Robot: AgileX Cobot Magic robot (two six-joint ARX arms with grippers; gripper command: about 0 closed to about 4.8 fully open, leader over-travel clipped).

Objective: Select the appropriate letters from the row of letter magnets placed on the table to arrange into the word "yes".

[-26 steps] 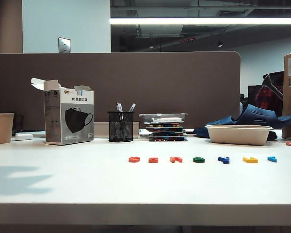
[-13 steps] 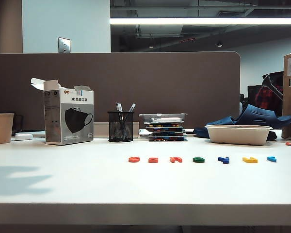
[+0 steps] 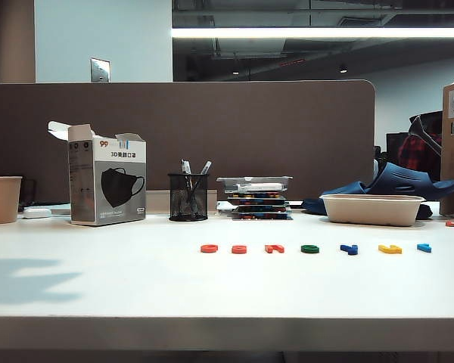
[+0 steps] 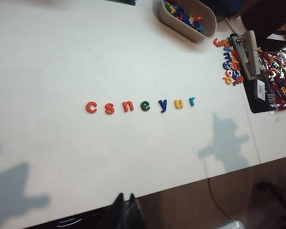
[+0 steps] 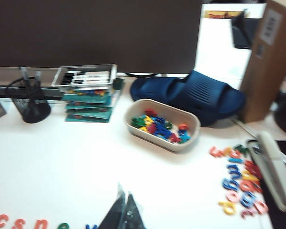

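The row of letter magnets [image 4: 145, 106] lies on the white table [image 4: 62, 57] and reads c s n e y u r. The dark blue y [image 4: 162, 105] [image 3: 349, 249], green e [image 4: 145, 106] [image 3: 310, 248] and orange-red s [image 4: 109, 109] [image 3: 239, 249] lie flat in it. My left gripper [image 4: 125, 198] is shut and empty, above the table's front edge, well short of the row. My right gripper [image 5: 123, 188] is shut and empty, held high in front of the row. Neither gripper shows in the exterior view.
A beige tub [image 5: 188, 136] of spare letters stands behind the row, with a loose pile of letters [image 5: 240, 183] and a stapler [image 5: 276, 169] to its right. A mesh pen holder [image 3: 188, 197], mask box [image 3: 106, 185], paper cup [image 3: 1, 199] and stacked cases [image 3: 256, 198] line the back.
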